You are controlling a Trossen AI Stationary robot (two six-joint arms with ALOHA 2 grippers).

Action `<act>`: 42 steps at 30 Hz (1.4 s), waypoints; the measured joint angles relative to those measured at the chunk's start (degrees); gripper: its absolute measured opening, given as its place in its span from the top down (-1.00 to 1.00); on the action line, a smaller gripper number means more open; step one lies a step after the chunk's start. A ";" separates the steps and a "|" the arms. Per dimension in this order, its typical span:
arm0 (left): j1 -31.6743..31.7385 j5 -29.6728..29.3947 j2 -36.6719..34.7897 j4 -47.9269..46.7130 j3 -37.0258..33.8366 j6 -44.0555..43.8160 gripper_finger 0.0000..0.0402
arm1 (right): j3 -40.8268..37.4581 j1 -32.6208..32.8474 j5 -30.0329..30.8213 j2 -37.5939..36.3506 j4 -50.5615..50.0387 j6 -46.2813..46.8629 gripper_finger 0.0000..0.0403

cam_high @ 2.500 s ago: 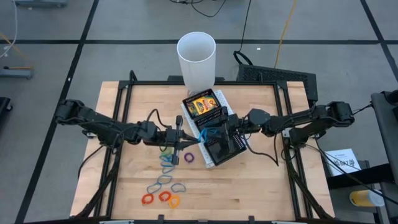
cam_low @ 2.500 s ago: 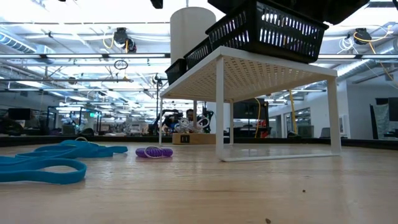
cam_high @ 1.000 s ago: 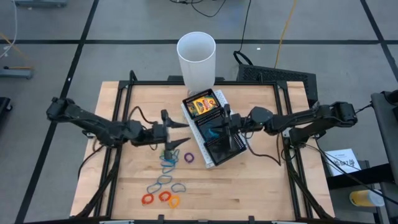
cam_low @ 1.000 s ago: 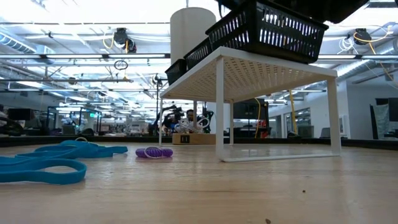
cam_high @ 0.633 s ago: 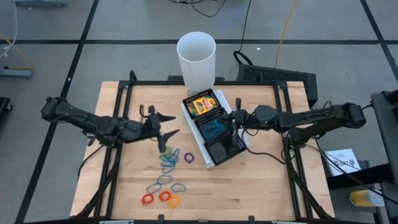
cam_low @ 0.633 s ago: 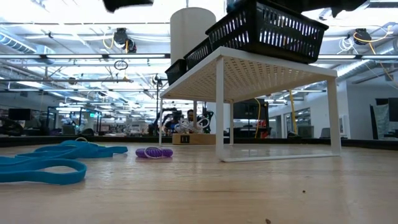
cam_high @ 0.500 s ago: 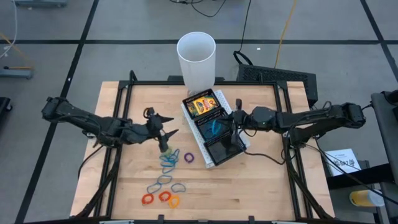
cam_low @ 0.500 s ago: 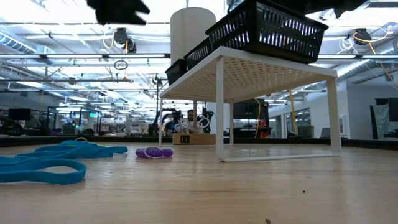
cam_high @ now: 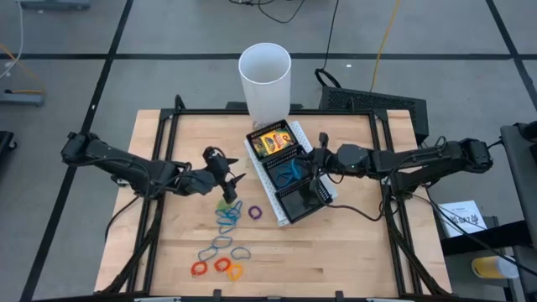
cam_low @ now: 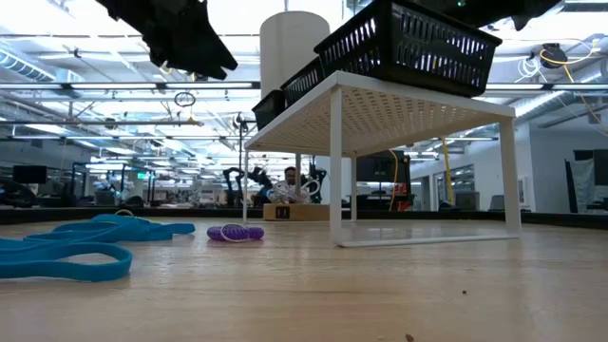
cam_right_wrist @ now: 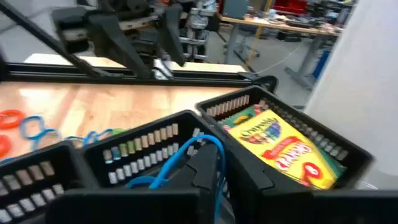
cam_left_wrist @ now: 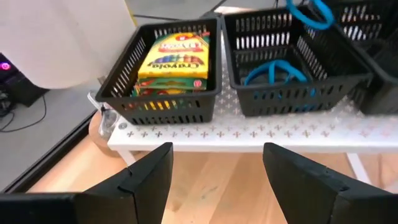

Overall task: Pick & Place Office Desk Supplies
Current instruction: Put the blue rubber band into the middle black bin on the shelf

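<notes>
The black mesh tray [cam_high: 289, 172] stands on a white perforated riser [cam_low: 380, 95]. Yellow-and-green crayon boxes [cam_left_wrist: 174, 53] lie stacked in its far compartment. A blue rubber band [cam_left_wrist: 273, 71] lies in the middle compartment. My right gripper [cam_right_wrist: 224, 171] hovers over that compartment, shut on another blue band [cam_right_wrist: 186, 152]. My left gripper [cam_left_wrist: 217, 180] stands open and holds nothing, above the table left of the tray and facing it [cam_high: 226, 178]. Loose bands lie on the wood: blue and green [cam_high: 226, 214], purple [cam_high: 254, 212], red and orange [cam_high: 218, 267]. My right gripper pinches a blue rubber band between its two fingertips, at one stretch of the loop [cam_right_wrist: 219, 158]. The fingers come from the table's right, slanting down over the tray's middle compartment. The rest of the loop arcs out from the tips and droops slack toward the compartment [cam_right_wrist: 155, 177].
A tall white cup [cam_high: 266, 80] stands near the table's far edge, behind the tray. The tray's near compartment [cam_high: 300, 201] is dark inside. Bare wood lies right of the riser and along the near right. Black frame rails run down both sides of the table.
My left gripper has drawn back from the tray toward the table's left and far side, opening, and now shows at the top of the low view. My right gripper has edged a little toward the far edge above the middle compartment, the blue band with it.
</notes>
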 joint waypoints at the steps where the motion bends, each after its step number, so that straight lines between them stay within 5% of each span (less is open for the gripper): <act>1: 0.19 0.00 0.00 0.78 0.00 -0.12 -0.29 | 0.00 0.00 0.12 0.00 -0.12 0.01 0.81; 11: 0.22 0.04 -0.37 2.64 0.00 0.89 -0.29 | 0.00 0.04 -0.32 0.00 -0.13 3.40 0.32; 19: 0.22 1.17 -0.37 2.33 0.00 0.48 -0.29 | 0.00 0.07 -2.82 -0.02 -1.29 4.24 0.21; 27: -0.81 15.98 -0.37 -0.33 0.00 -5.02 -0.29 | 0.07 0.55 -10.86 -5.25 -2.30 9.12 0.25; 37: -6.79 29.85 4.65 -12.41 -0.06 -20.03 -0.29 | 0.07 4.14 -10.96 -9.60 -3.25 5.44 0.25; 42: -10.52 33.00 10.28 -12.90 -0.07 -18.18 -0.29 | 0.07 4.59 -10.95 -9.12 -3.65 4.85 0.26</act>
